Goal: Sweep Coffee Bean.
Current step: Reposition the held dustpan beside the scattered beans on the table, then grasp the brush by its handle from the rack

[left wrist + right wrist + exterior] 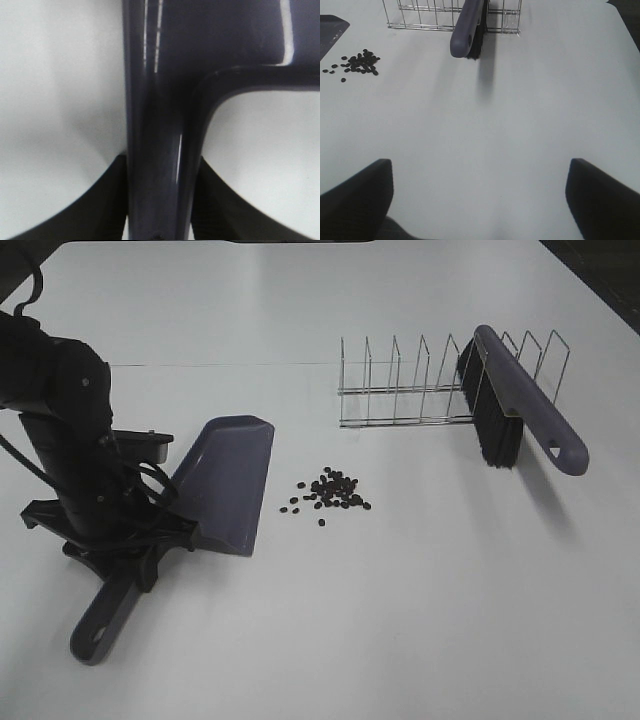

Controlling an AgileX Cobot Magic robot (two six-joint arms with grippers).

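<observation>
The coffee beans [330, 490] lie clustered on the white table [400, 620], just beside the blade edge of the purple dustpan [228, 480], whose handle the left gripper [150, 545] pinches. The brush [510, 410] leans in the wire rack [400, 390], well apart from the beans, its handle end pointing toward the right gripper [480, 200] — fingers spread wide, empty, and likely the nearer arm to it. Only the right wrist view shows that gripper — the high view omits it.

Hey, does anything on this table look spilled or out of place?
Yes: coffee beans lie scattered loose on the table, beside the dustpan, in front of the wire rack. The brush leans tilted in that rack.
</observation>
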